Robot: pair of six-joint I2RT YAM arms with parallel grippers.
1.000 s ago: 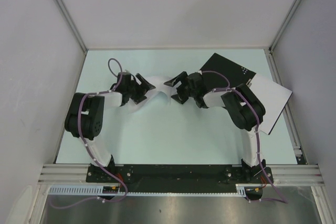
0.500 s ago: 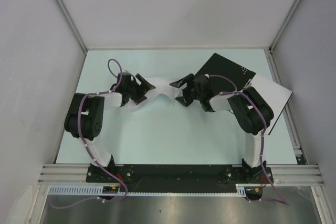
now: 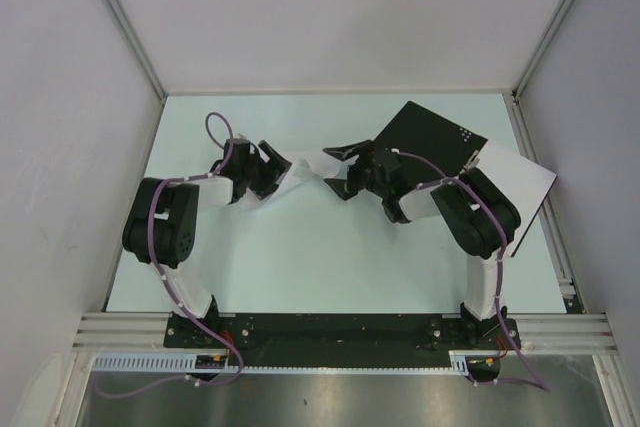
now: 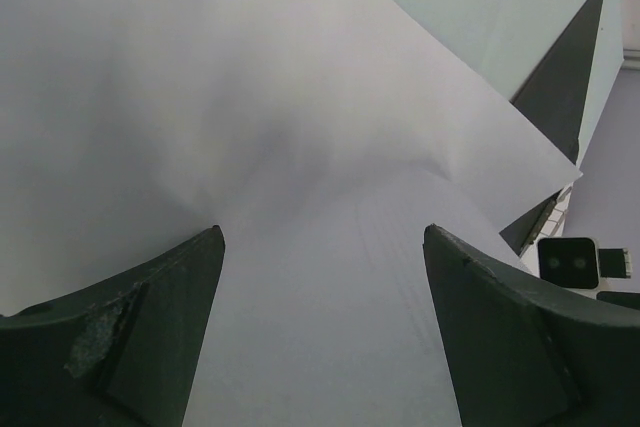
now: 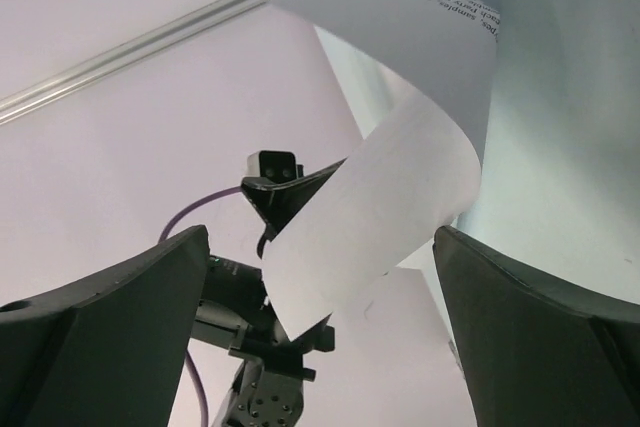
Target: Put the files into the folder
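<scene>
Files (image 3: pixel 300 169), two visible; folder (image 3: pixel 430 132), one.

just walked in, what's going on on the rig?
Both arms are at one printed sheet mid-table. It curls up off the table between the left gripper and right gripper. Both show spread fingers, so no firm pinch is evident. The folder lies open, black side up, far right, with another white sheet at its right edge.
</scene>
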